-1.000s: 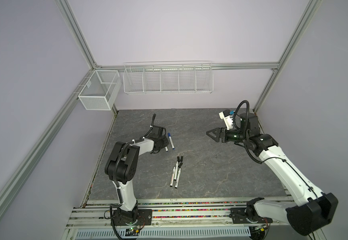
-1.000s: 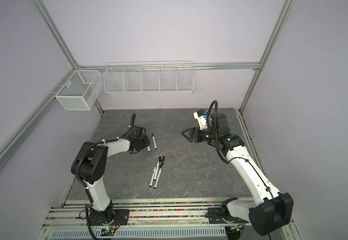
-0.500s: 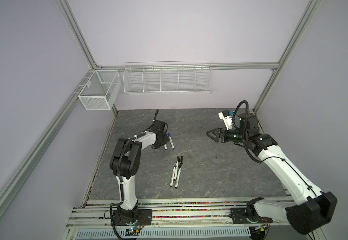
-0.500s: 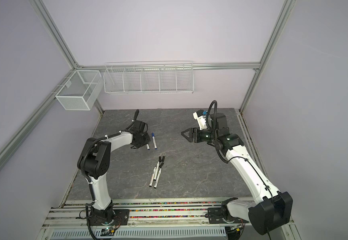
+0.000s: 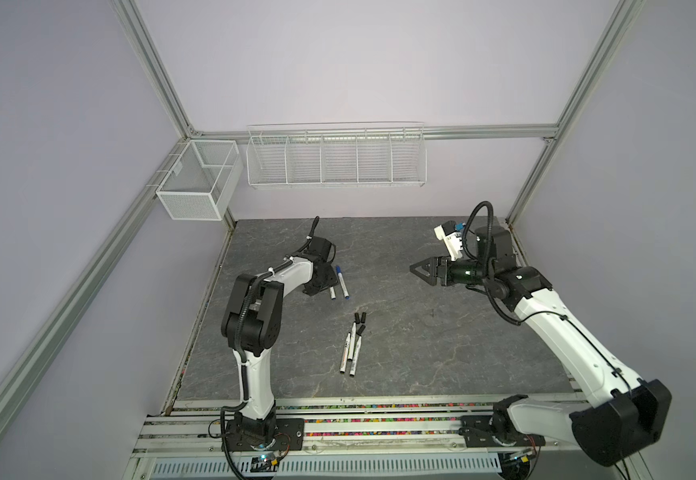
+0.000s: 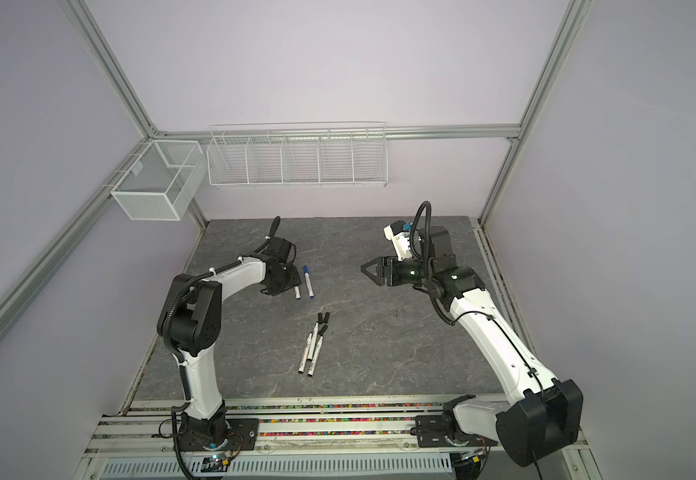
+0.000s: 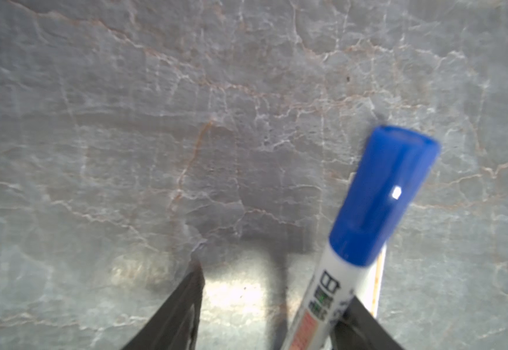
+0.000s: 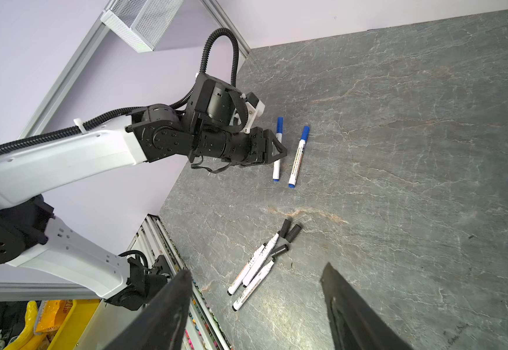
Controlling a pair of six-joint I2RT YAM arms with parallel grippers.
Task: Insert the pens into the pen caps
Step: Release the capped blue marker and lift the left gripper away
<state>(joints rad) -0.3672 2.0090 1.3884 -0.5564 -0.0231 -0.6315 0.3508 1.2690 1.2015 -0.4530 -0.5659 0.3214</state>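
Observation:
Two pens with blue pen caps on them lie side by side at the left rear of the table. One blue pen (image 5: 342,283) (image 8: 297,157) lies free. The other blue pen (image 8: 276,169) (image 7: 331,291) lies between the jaws of my left gripper (image 5: 324,286) (image 7: 274,285), resting against one finger (image 7: 358,321). The jaws stand apart, so this gripper is open. Three uncapped black pens (image 5: 350,349) (image 8: 255,269) lie mid-table, with three loose black pen caps (image 5: 360,318) (image 8: 289,231) at their tips. My right gripper (image 5: 414,269) (image 8: 255,272) hovers open and empty at the right rear.
A white mesh box (image 5: 198,183) hangs on the left wall and a wire shelf basket (image 5: 335,160) on the back wall. The rail (image 5: 338,415) with my arm bases runs along the table's front edge. Yellow bins (image 8: 55,321) sit beyond the table's edge.
My left gripper has gone from shut to open, and the blue pen it held now lies beside the other blue pen. The left elbow rose and swung inward. The right arm has not moved.

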